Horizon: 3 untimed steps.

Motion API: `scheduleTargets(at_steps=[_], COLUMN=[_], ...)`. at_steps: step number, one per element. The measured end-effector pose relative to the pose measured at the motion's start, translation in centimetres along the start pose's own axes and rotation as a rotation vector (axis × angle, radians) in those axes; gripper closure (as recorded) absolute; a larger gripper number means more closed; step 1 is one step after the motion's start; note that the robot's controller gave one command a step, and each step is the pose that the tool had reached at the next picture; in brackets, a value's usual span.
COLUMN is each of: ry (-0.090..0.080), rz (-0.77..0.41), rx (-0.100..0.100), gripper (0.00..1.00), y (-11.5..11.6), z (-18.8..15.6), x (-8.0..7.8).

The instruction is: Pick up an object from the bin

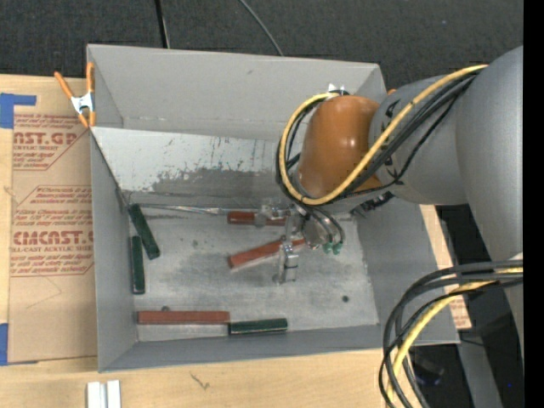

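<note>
My gripper (289,263) is low over the bin floor, right of the middle, under the orange wrist cover. A red-handled tool (253,257) lies tilted on the floor, and its right end reaches the gripper; the view does not settle whether it is gripped. Just behind it lies a second red handle (241,218) with a thin metal shaft running left along the back wall's foot.
Two dark green handles (143,230) (137,264) lie by the left wall. Along the front wall lie a long red bar (183,317) and a dark green one (257,325). The arm and its cables cover the bin's right side.
</note>
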State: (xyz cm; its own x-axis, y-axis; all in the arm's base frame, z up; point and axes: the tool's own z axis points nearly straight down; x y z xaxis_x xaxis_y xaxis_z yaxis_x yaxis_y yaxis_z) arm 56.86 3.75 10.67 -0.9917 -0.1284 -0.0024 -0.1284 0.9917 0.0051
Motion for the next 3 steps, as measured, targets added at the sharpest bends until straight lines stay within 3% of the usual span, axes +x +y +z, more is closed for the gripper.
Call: scheduleTargets(at_steps=[1, 2, 3], ry=[-0.001, -0.001, -0.001], rz=[-0.012, -0.012, 0.030], rx=[0.005, 0.005, 0.006], gripper=[1.00, 1.00, 1.00], y=[-0.7, -0.7, -8.6], z=[3.6, 3.6, -10.7], x=[-1.3, -1.3, 0.3])
